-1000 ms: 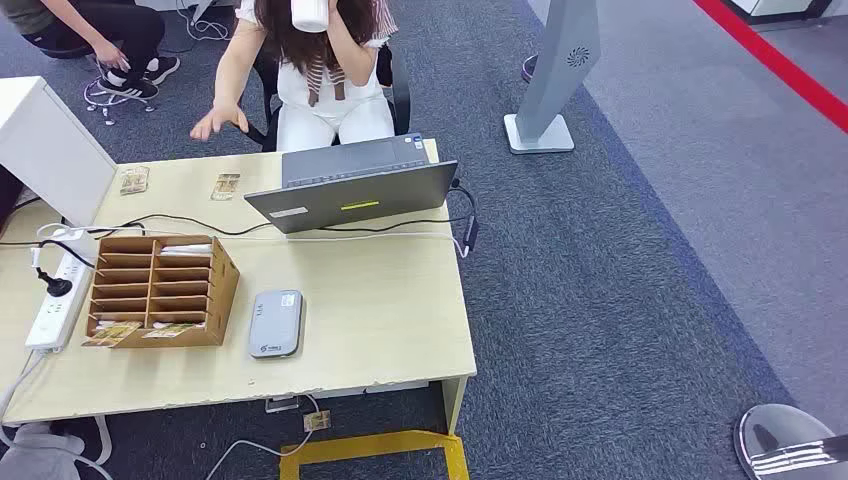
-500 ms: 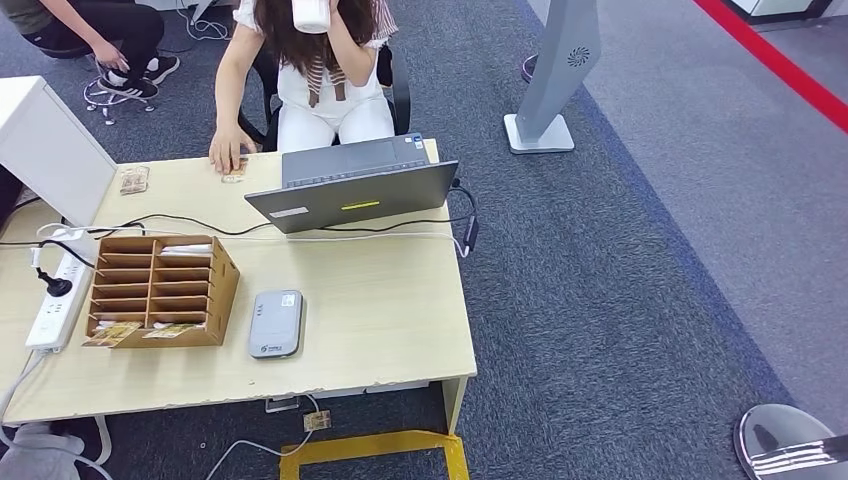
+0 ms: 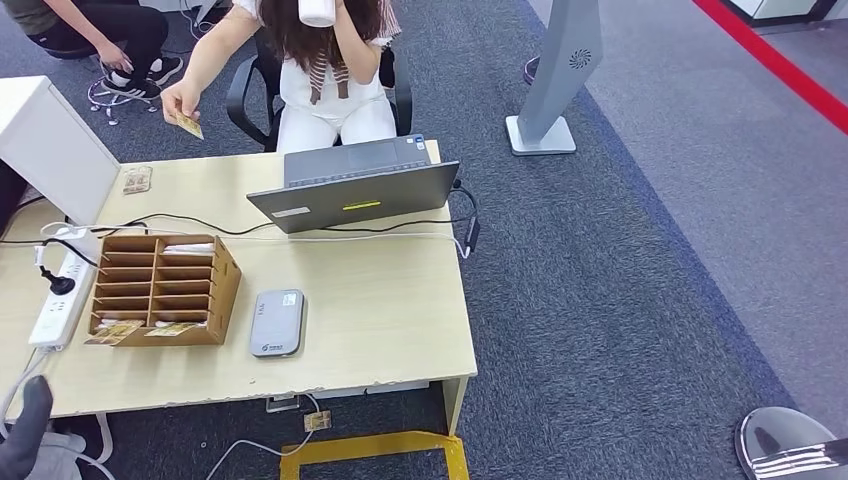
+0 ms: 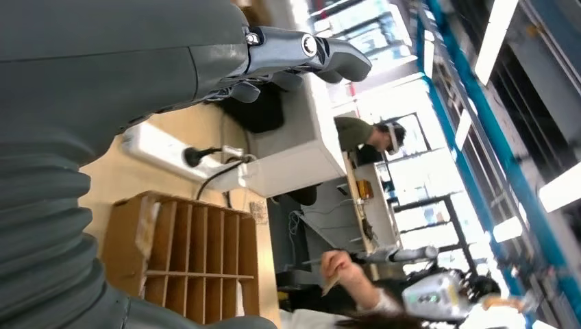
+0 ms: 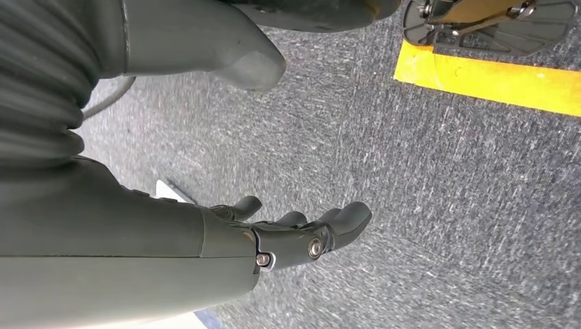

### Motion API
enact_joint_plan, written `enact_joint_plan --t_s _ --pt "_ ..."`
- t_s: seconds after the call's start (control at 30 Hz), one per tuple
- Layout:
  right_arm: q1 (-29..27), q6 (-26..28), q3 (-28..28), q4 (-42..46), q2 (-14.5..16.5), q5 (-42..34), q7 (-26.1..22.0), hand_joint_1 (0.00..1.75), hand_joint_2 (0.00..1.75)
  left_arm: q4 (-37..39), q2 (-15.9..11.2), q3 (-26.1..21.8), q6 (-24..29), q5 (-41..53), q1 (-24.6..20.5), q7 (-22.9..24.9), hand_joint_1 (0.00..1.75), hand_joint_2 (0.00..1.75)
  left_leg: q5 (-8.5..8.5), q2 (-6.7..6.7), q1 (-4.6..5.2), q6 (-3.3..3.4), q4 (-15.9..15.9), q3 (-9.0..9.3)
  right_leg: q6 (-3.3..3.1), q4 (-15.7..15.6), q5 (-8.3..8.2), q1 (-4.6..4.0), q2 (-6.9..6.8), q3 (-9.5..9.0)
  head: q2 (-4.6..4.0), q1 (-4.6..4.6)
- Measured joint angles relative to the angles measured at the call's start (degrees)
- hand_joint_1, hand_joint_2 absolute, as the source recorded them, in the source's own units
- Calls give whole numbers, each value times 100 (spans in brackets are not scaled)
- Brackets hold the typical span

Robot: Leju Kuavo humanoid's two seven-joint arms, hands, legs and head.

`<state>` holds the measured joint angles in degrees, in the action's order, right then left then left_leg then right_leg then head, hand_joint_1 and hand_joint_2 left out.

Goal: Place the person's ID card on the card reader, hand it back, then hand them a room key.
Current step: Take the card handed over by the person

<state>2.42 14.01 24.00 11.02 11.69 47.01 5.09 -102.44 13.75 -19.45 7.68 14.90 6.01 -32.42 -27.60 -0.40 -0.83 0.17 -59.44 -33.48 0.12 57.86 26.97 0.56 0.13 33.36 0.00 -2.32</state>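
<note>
A seated person across the desk [image 3: 400, 340] holds a tan ID card [image 3: 187, 124] up in one hand [image 3: 176, 100], above the desk's far left corner. The left wrist view shows the same card [image 4: 331, 284] in that raised hand. The grey card reader [image 3: 276, 322] lies flat near the desk's front edge. Beside it stands a wooden slotted rack [image 3: 160, 290] with key cards [image 3: 130, 330] in its lowest slots. My left hand [image 3: 25, 438] rises at the desk's near left corner; its fingers [image 4: 301, 55] are apart and hold nothing. My right hand [image 5: 294, 233] hangs over the carpet, empty, fingers loosely apart.
An open laptop [image 3: 355, 190] with its cable sits at the back of the desk. A white power strip [image 3: 55, 300] and a white box [image 3: 45, 145] stand at the left. Another card [image 3: 137, 180] lies at the far left. A second person [image 3: 90, 30] sits behind.
The person took the card off the desk's far edge and lifted it up and to the left. My left hand has come up into the head view at the lower left.
</note>
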Motion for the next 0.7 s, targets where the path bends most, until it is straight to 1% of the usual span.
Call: enact_joint_plan --t_s 0.07,0.1,0.17,0.23,0.27,0.3,0.37,0.47,0.57,0.7 --pt "23 -86 -5 1 0 130 17 0 175 164 -350 377 409 1324 -442 521 0 175 7 -2 -2 -4 0 2 -7 1 -4 -1 -2 2 0 1" --pt "35 -137 -13 2 -1 193 22 0 175 377 -554 547 601 2121 -763 887 0 175 14 -5 -5 -7 0 1 -11 2 -7 -3 -2 8 0 1" --pt "72 -256 -43 6 -2 317 50 0 175 1012 -942 898 851 3980 -1543 1848 0 175 31 -12 -12 -20 0 -5 -22 5 -22 -9 -3 15 0 2" --pt "124 -396 -82 19 -5 437 116 0 175 1828 -1280 1294 920 5827 -2437 2853 0 175 45 -14 -24 -33 -1 -19 -32 6 -44 -19 0 22 0 10" --pt "154 -453 -99 28 -7 481 149 0 175 2251 -1414 1488 907 6510 -2887 3220 0 175 51 -9 -28 -36 -1 -24 -36 7 -54 -23 7 27 0 9" --pt "182 -492 -114 38 -8 512 171 0 175 2651 -1531 1658 877 6923 -3307 3456 0 175 55 3 -31 -39 -1 -28 -38 7 -62 -25 18 31 0 9" --pt "229 -529 -142 53 -9 552 185 0 175 3343 -1710 1935 801 7255 -3970 3710 0 175 57 37 -31 -41 -1 -23 -42 7 -75 -26 49 37 0 5" --pt "251 -561 -180 61 -9 586 186 0 175 4085 -1875 2196 711 7303 -4576 3875 0 175 53 68 -31 -43 -2 -21 -43 7 -78 -26 80 45 0 8" --pt "255 -575 -213 64 -9 602 191 0 175 4609 -1989 2377 647 7309 -4952 3964 0 175 49 69 -32 -45 -2 -25 -45 7 -75 -26 81 51 0 7" --pt "257 -577 -233 69 -9 614 178 0 175 5030 -2063 2532 595 7310 -5211 4016 0 175 46 69 -33 -46 0 -31 -46 7 -72 -27 81 57 0 8"
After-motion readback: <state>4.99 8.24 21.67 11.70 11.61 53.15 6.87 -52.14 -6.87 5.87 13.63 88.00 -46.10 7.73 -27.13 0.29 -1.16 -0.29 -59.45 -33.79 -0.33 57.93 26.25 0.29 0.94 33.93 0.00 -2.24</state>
